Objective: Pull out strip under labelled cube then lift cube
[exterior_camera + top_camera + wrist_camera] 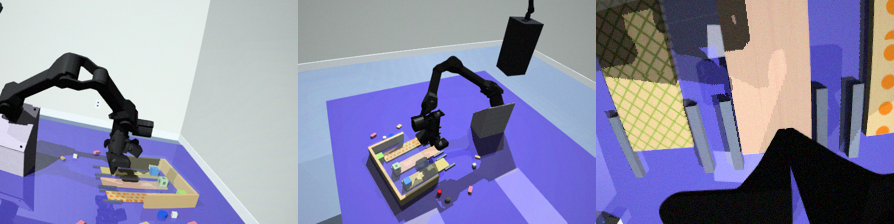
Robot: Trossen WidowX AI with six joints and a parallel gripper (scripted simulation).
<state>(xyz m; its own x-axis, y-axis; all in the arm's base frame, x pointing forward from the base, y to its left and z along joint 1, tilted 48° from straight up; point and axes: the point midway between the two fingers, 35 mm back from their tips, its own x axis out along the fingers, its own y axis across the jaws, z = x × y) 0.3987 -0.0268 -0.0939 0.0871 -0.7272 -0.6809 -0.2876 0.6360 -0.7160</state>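
The pale green labelled cube (396, 166) (163, 181), marked R, rests on the far end of the plain peach strip (408, 162) (135, 183) (791, 100). A blue cube (407, 181) (154, 171) sits on the yellow cross-hatched strip (442, 164) (105, 171) (651, 120). A bright green cube (380, 156) (181, 192) is at the far end of the orange-dotted strip (406, 148) (125, 196) (881, 75). My gripper (113, 173) (785, 135) is shut and empty, pointing down above the near end of the peach strip. Its tips are hidden in the top view.
A wooden wall (386, 173) (173, 201) bounds the strips on three sides. Short grey rails (450, 166) (108, 186) (731, 135) flank their near ends. A red cylinder (439, 192), a dark ball (447, 200) and a pink block (470, 190) lie outside; a blue disc (162, 214) lies beyond the dotted strip's side.
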